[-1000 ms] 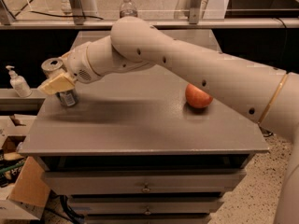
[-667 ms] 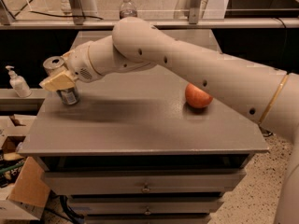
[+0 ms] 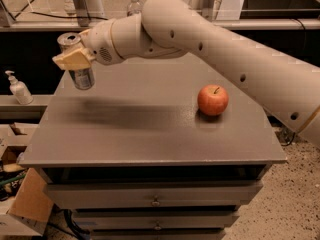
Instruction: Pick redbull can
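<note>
The redbull can (image 3: 83,79) is a slim silver can with a blue-and-silver label and an open-looking top rim. It hangs slightly tilted above the far left corner of the grey table (image 3: 150,134), clear of the surface, with its shadow on the tabletop below. My gripper (image 3: 75,60) is shut on the can's upper half, its cream fingers (image 3: 79,57) wrapping its side. My arm reaches in from the right across the back of the table.
A red apple (image 3: 212,100) sits on the table's right side. A clear water bottle (image 3: 133,3) stands behind the table. A white pump bottle (image 3: 18,88) is on a ledge at left. Cardboard boxes (image 3: 25,199) lie on the floor at lower left. Drawers (image 3: 155,196) are below the tabletop.
My gripper has risen and moved a little right with the can in it; the can has left the tabletop. The apple has not moved.
</note>
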`<act>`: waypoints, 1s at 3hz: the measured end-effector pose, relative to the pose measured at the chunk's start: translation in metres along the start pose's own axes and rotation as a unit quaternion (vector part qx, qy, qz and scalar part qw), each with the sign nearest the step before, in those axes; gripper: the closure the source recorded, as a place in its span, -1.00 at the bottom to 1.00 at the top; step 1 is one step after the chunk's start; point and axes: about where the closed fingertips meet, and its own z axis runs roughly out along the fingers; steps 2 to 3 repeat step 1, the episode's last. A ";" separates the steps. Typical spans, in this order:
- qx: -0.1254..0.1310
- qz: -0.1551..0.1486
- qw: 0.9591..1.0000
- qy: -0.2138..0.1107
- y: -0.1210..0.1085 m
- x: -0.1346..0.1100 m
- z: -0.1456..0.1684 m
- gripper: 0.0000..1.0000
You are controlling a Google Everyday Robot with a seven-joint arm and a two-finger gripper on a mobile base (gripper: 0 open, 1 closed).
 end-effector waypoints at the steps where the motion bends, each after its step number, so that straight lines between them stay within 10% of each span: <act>1: 0.025 0.014 0.998 -0.048 -0.020 -0.047 -0.043 1.00; 3: 0.025 0.014 0.998 -0.048 -0.020 -0.047 -0.043 1.00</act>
